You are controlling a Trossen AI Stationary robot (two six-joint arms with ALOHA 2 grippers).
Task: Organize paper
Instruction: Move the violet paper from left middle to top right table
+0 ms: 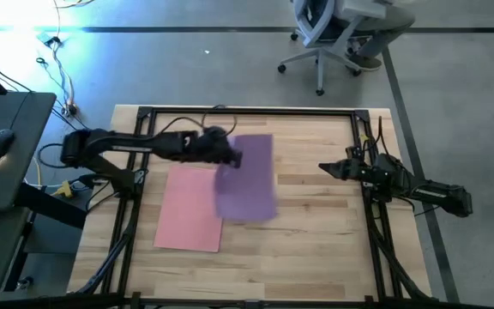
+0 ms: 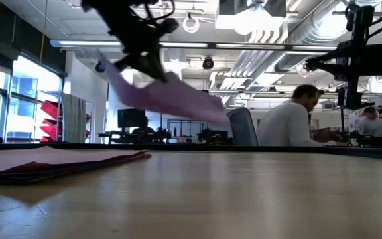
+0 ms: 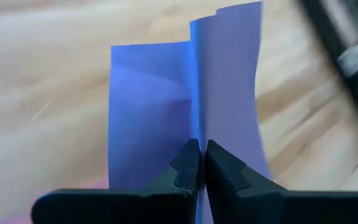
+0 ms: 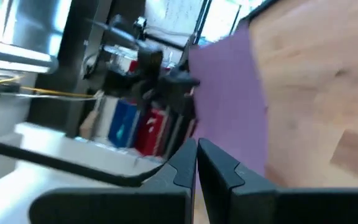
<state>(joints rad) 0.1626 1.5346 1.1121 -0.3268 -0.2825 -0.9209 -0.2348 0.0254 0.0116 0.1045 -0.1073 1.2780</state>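
The light wooden table (image 1: 316,232) is edged by a dark metal frame and stands on a grey concrete floor. On the wood lies a flat pink sheet (image 1: 190,209). Just beside and partly over that pink sheet, the left gripper (image 1: 232,156) is clamped on an edge of a purple sheet (image 1: 247,178), which hangs clear of the table and sags, buckled along the fingers (image 3: 185,167). The right gripper (image 1: 324,168) waits well apart from the pink sheet, near the frame's far side, fingers pressed together on nothing. Beyond the table, an office chair (image 1: 328,26) stands on the floor and a person in a white top (image 2: 287,123) sits under exposed ceiling ducts
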